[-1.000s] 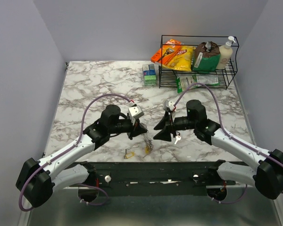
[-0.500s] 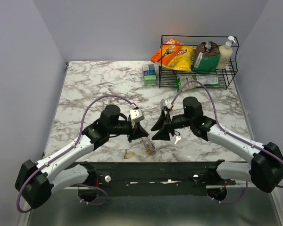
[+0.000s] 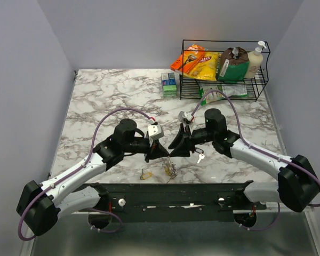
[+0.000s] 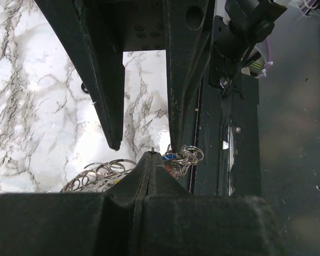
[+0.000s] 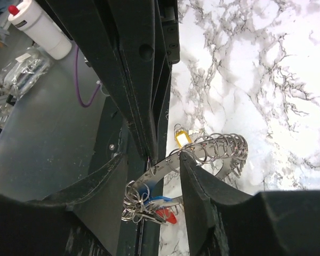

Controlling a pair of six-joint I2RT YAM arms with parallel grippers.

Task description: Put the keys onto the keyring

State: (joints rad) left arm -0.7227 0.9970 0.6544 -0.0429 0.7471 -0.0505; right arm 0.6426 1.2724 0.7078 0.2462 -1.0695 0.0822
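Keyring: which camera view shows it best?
Right wrist: the keyring and its many small wire rings show clearly against the marble. Left wrist catches only some loops behind its fingers; top external shows a tiny blurred cluster.

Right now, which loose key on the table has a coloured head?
The yellow-headed key, left of the keyring; the silver key beside the right gripper is bare metal.

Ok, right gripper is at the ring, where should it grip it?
Probably the bare silver stretch of the ring beside the left gripper's pinch, coming from the right, opposite it: that stretch lies between the open right gripper's fingers, while small wire rings crowd the rest.
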